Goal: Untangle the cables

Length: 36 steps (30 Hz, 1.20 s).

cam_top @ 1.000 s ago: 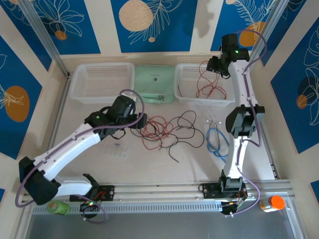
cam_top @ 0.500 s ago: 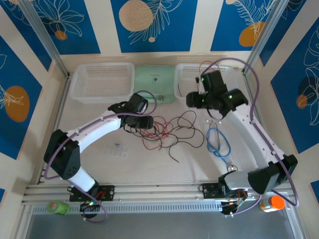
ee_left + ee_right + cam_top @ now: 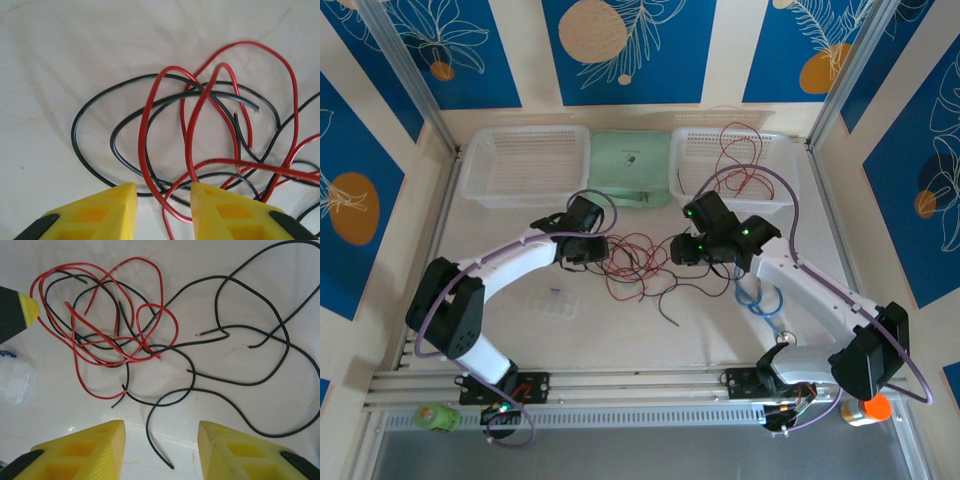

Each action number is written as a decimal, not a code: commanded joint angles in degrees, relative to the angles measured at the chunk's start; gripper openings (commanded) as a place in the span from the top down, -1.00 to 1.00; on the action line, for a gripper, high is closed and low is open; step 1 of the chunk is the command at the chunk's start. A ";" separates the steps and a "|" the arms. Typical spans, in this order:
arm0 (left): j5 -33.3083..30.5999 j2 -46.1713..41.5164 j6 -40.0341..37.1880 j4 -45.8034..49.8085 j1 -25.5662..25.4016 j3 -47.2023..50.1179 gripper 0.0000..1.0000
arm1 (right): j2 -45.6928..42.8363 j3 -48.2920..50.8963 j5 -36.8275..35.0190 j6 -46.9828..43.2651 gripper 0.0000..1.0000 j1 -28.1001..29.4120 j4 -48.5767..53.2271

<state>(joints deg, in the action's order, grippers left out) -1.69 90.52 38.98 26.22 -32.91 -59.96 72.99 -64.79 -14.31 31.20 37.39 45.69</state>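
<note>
The cables (image 3: pixel 645 262) lie as a loose tangle of red and black strands on the white table's middle. My left gripper (image 3: pixel 592 250) is at the tangle's left edge. In the left wrist view the cables (image 3: pixel 202 92) cross just ahead, and a red loop passes between my left gripper's (image 3: pixel 164 200) yellow fingers, which stand apart and do not pinch it. My right gripper (image 3: pixel 682 250) hovers over the tangle's right part. It (image 3: pixel 161 432) is open, with a loose black cable end (image 3: pixel 147 432) lying on the table between its fingers. The red knot (image 3: pixel 115 347) is further ahead.
Two white baskets (image 3: pixel 525 165) (image 3: pixel 692 192) stand at the back, the right one holding red wires (image 3: pixel 740 165), with a green pad (image 3: pixel 632 168) between them. A light blue coiled cable (image 3: pixel 758 290) lies right of the tangle. A clear plastic box (image 3: pixel 552 300) sits front left.
My right arm has swung from the back right basket down and left to the tangle. My left gripper's jaws have narrowed around the red loop at the tangle's left edge.
</note>
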 commanded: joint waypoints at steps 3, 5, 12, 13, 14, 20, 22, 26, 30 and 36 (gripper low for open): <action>-0.61 1.64 1.36 -4.19 0.96 1.49 0.37 | 1.56 -0.94 0.66 1.59 0.17 0.92 -1.81; 0.05 2.20 1.58 -6.31 1.30 2.49 0.43 | 1.84 -1.04 0.51 1.67 0.18 1.02 -1.75; -0.27 1.08 0.33 -6.41 1.88 1.35 1.00 | 2.35 -1.04 2.79 1.41 0.16 1.59 -1.88; -0.24 -0.30 -0.18 -5.58 1.90 0.65 1.00 | 3.01 -0.95 3.43 1.43 0.14 2.00 -2.12; -0.17 -1.85 -0.79 -4.54 1.79 -0.10 1.00 | 3.79 -0.90 3.86 1.41 0.11 2.56 -2.65; 3.07 -11.42 -5.53 4.76 1.23 -7.59 1.00 | 11.07 -2.79 7.63 2.82 -0.03 5.52 -7.61; 4.60 -13.42 -6.75 8.08 0.97 -9.86 1.00 | 13.11 -3.58 9.60 4.40 -0.06 6.01 -10.41; 8.88 -16.56 -8.44 12.42 0.24 -13.28 1.00 | 16.23 -5.59 11.48 6.34 -0.08 7.08 -15.65; 11.56 -18.64 -9.65 15.25 -0.80 -17.98 1.00 | 16.19 -5.92 10.25 1.16 -0.14 9.28 -20.55; 11.56 -19.28 -12.09 19.40 -1.29 -28.47 1.00 | 10.63 0.30 4.99 -11.86 -0.25 12.22 -28.46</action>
<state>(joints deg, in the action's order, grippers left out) 8.32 72.69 29.43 42.33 -33.82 -83.40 87.85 -67.22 -7.18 26.98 48.75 22.57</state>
